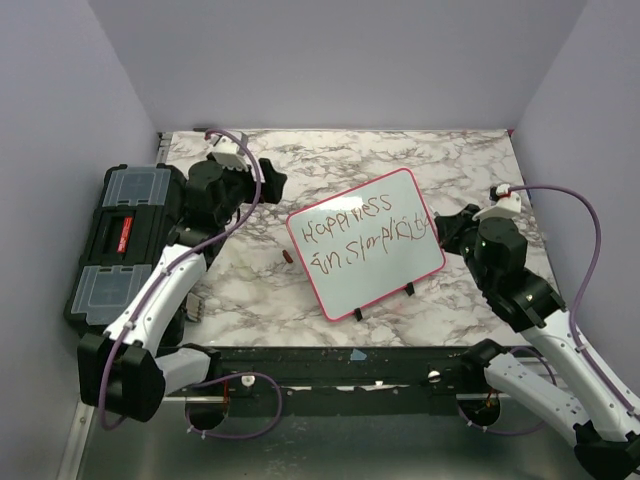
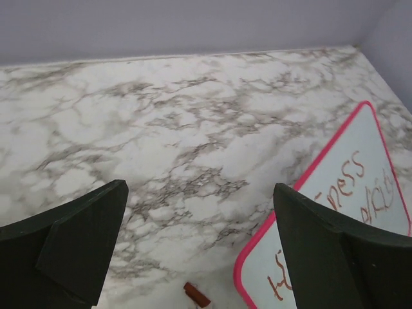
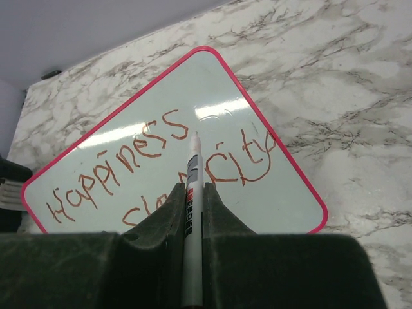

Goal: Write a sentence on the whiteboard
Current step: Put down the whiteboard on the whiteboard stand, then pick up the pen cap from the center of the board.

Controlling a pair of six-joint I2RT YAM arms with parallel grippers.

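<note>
Pink-framed whiteboard [image 1: 385,285] sits mid-table on the marble-look top [image 1: 450,160], turned at a slant so its long axis runs near-left to far-right in the overhead view. The sentence [image 1: 365,232] follows that axis in two red-brown lines, approx. "Happiness / in Simplicity". The right gripper [image 3: 192,188] is at the board's right corner, jaws clamped on a white marker [image 3: 193,154]. The pen's length points across the board toward the gap between the two lines. Whether the tip touches the surface can't be told from the wrist view. The right arm reaches in from the near-right, forearm angled inward, wrist raised beside the frame. The left gripper [image 1: 265,178] hangs over bare table far-left of the board, fingers spread wide and nothing between them, with the arm bent in front of the black toolbox [image 1: 125,240]. A small red cap [image 2: 196,294] lies just off the board's left edge, low between the left fingers in that wrist view, so the left arm is much nearer to it. Lettering looks complete. Judged from that, what's left is prob. lifting the pen away and capping it, and that move turns on the cap lying on the opposite side of the board from the marker.
</note>
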